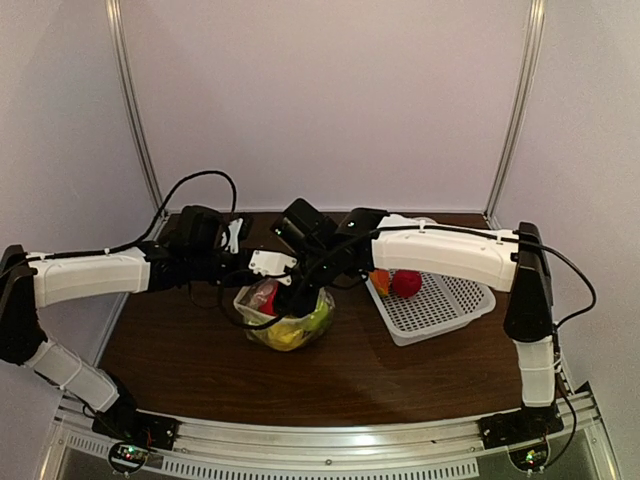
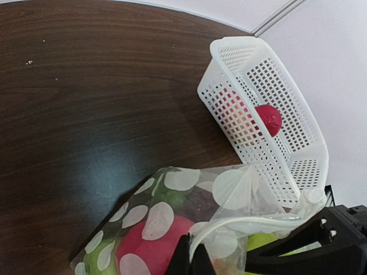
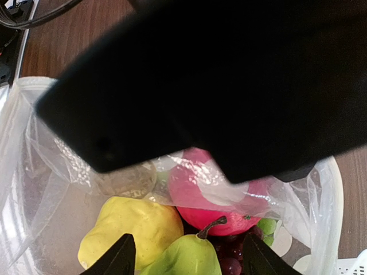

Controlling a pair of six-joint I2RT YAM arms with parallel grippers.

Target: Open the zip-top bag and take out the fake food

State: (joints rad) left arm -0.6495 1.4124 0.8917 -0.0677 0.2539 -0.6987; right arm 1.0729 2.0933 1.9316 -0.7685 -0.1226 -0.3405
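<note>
Jaws first: left jaws pinched shut on the white zip rim of the zip-top bag. Inside the bag mouth, right jaws spread open, gripping nothing. Inside, fake food: yellow, pink-red and green pieces, purple grapes. Bag stands mid-way on the surface; white basket just right of it holds a red piece.
</note>
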